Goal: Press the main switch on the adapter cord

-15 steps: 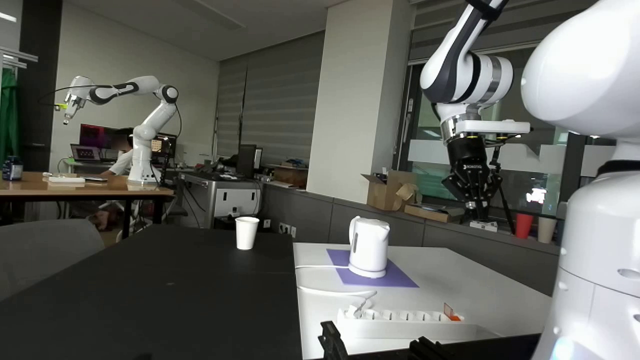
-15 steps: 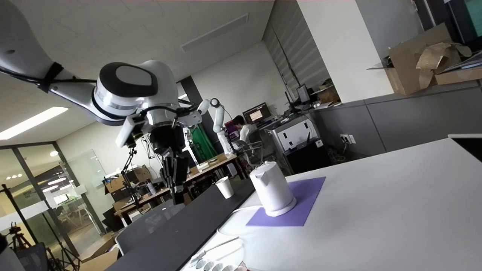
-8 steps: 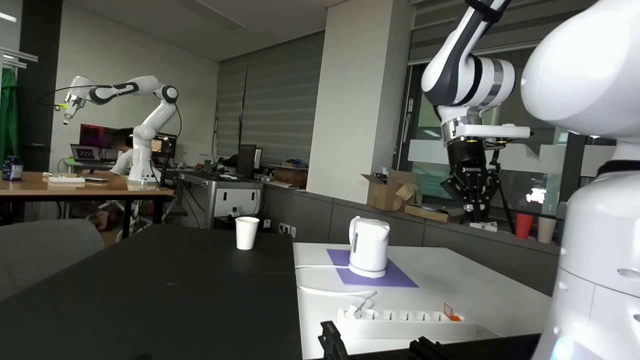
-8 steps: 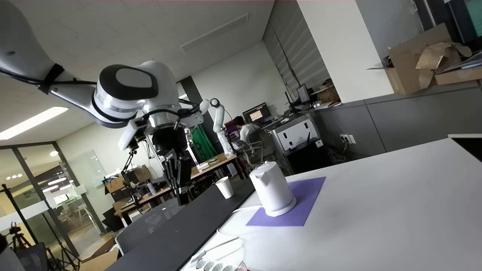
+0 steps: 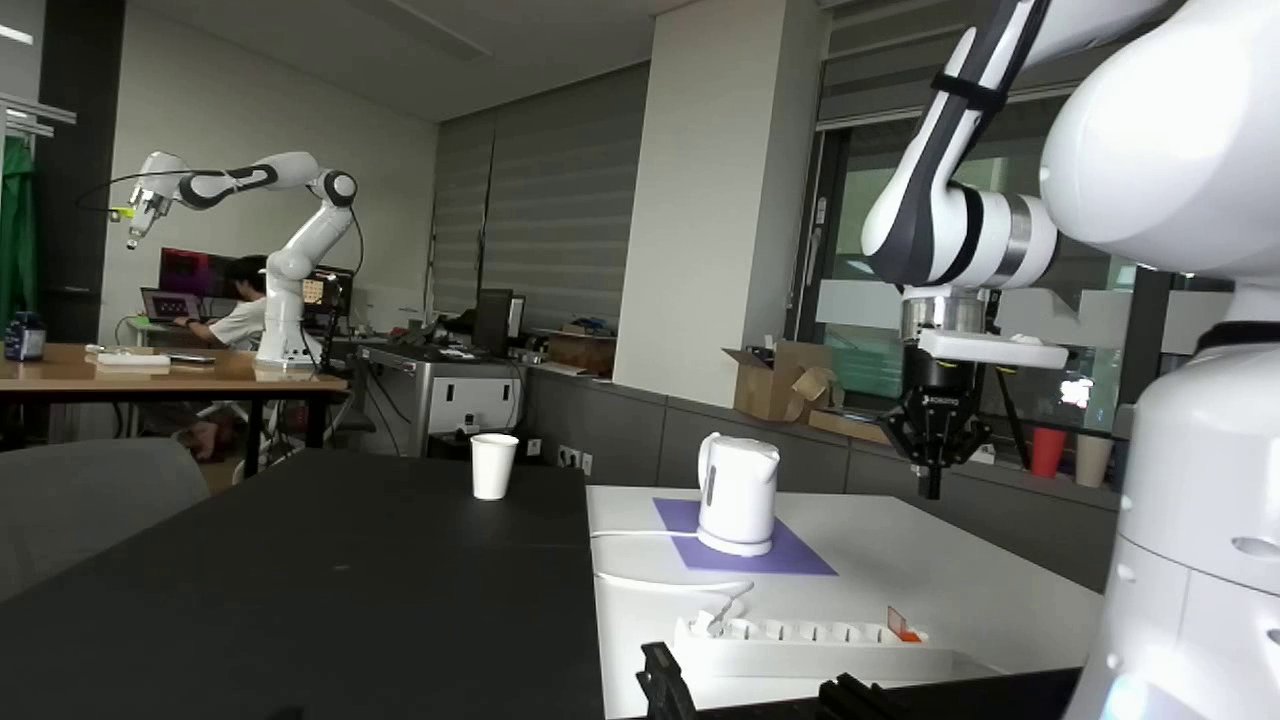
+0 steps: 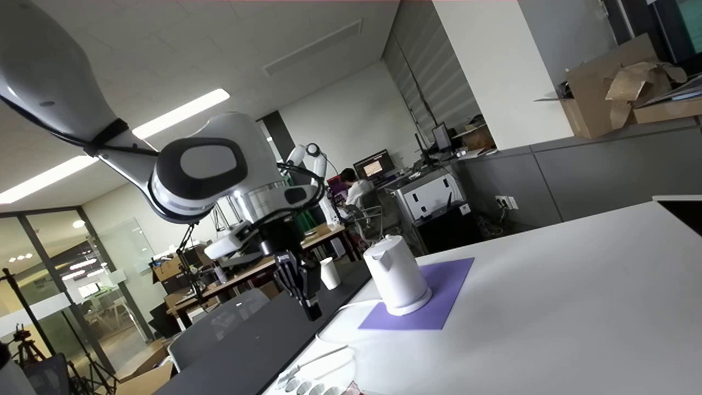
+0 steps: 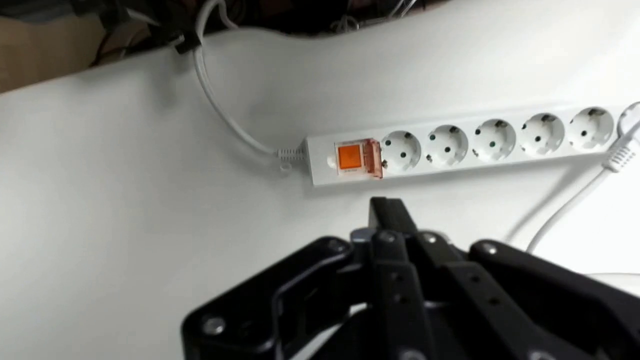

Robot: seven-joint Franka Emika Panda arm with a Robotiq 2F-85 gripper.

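Compared with half a second ago, both exterior views show the arm (image 5: 965, 238) lower and nearer to the adapter cord (image 7: 471, 144), which lies unmoved on the surface (image 7: 150, 225). Judged from this, the approach phase is in progress and pressing has not begun.

Fingers (image 7: 392, 215): drawn together, nothing seen between them, tips directed downward. This configuration should serve as a single pressing tip.

Main switch (image 7: 349, 156): at the end of the adapter cord opposite the inserted plug (image 7: 620, 157), orange face exposed. The translucent red cover (image 7: 373, 159) stands raised between it and the nearest socket (image 7: 401, 152). Whether the switch is on cannot be told.

Clearance: the fingertips are apart from the adapter cord and not aligned with the switch. The next move probably requires alignment above the orange face, then vertical lowering.

Caution: an offset toward the sockets could strike the cover.
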